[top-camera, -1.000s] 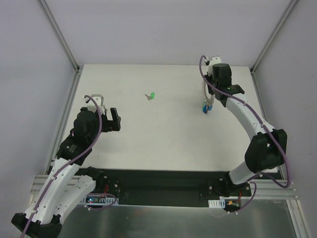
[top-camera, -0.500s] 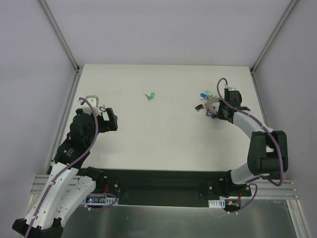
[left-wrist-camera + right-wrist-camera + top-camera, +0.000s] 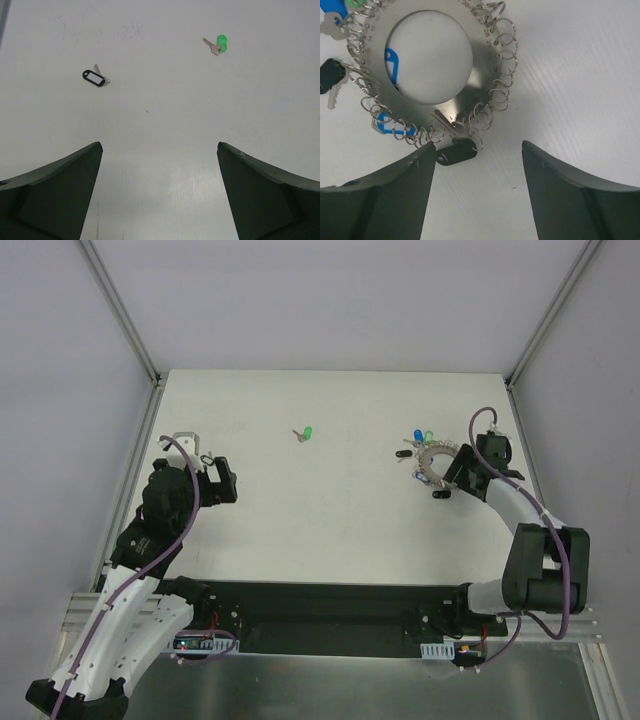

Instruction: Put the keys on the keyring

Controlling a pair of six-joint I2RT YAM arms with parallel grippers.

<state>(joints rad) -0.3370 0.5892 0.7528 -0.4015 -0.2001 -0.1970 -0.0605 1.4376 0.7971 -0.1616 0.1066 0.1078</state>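
My right end effector (image 3: 477, 145) sits wide at four o'clock of the silver coil-rimmed metal keyring (image 3: 485, 60), so closing now could shove the tiny black-headed key (image 3: 456, 151) aside.

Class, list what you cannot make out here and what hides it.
Top view: keys on the keyring too small to count.
Right wrist view: the keyring's upper rim and a blue key head are cut off by the frame's top edge.
Left wrist view: green key teeth too small to read.

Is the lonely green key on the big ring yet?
No, off. The green key lies alone, far from the keyring.
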